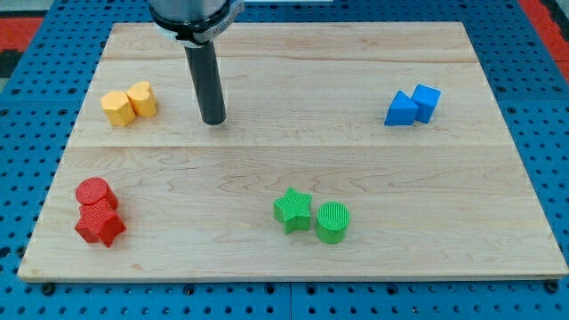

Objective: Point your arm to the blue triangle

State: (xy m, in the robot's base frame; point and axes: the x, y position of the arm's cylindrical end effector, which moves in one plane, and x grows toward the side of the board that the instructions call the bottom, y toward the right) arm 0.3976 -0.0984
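Wooden tabletop (293, 169), pale planks, sitting on a blue pegboard (27, 160). No fingers on this arm, so nothing spread or pinched: I end in a dark rod, and my tip (213, 121) is down on the far-left part of the board.

Blue triangle (402, 109) is far right, well apart from my tip, with open wood between us. Blue cube (427, 102) sits just to its right, touching or nearly so; can't tell which.

Closest to my tip is the yellow pair on its left: one yellow block (142, 98) nearer me, rounded, shape unclear, and a yellow hexagon-like block (116, 108) beside it on the left. My tip is near them but not touching.

Near-left corner: red cylinder (95, 193) with a red star (100, 225) right in front of it, the two pressed together.

Near centre: green star (292, 210) and green cylinder (333, 222) side by side, cylinder on the right, just about touching. Both well apart from my tip.
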